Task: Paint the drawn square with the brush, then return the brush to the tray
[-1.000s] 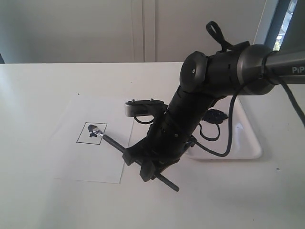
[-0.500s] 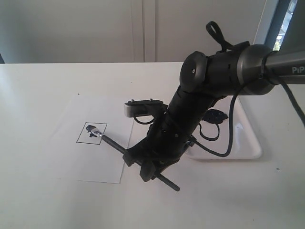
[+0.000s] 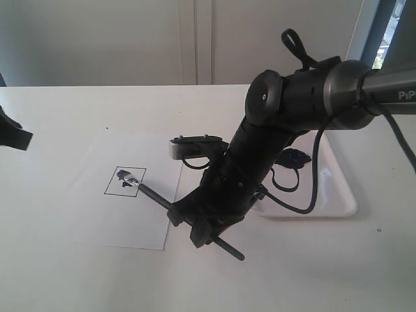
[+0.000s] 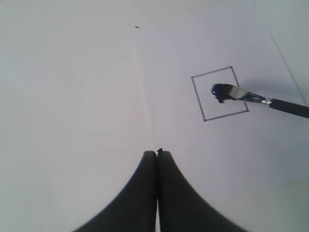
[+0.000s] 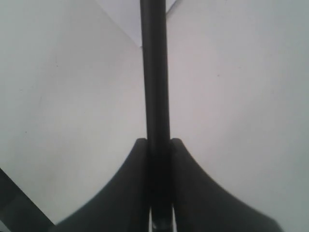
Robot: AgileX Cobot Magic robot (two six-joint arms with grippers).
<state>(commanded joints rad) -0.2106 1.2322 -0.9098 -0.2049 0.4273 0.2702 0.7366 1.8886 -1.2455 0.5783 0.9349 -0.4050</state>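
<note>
Paint covers only a small dark patch near the middle of the drawn square (image 3: 125, 181), which lies on a white paper sheet (image 3: 97, 218) on the left part of the counter (image 3: 65, 279). Most of the inside looks blank, so the painting seems well short of done. The right pincer (image 3: 195, 226) is closed narrowly on the black handle of the brush (image 3: 155, 195), gripping it toward the tail. The shaft slants down to the left, with the stained head inside the outline. The left pincer (image 4: 157, 155) has its jaws pressed together on nothing and hangs well to the left of the square. The stroke probably needs light pressure, so the long handle does not twist in the grip. Short sweeps toward each border line in turn, stopping just inside it, should fill the blank area, with a fresh dip if the head runs dry. The tray (image 3: 341, 195) sits on the right, well apart from the paper, partly hidden behind the right arm (image 3: 292, 91).
</note>
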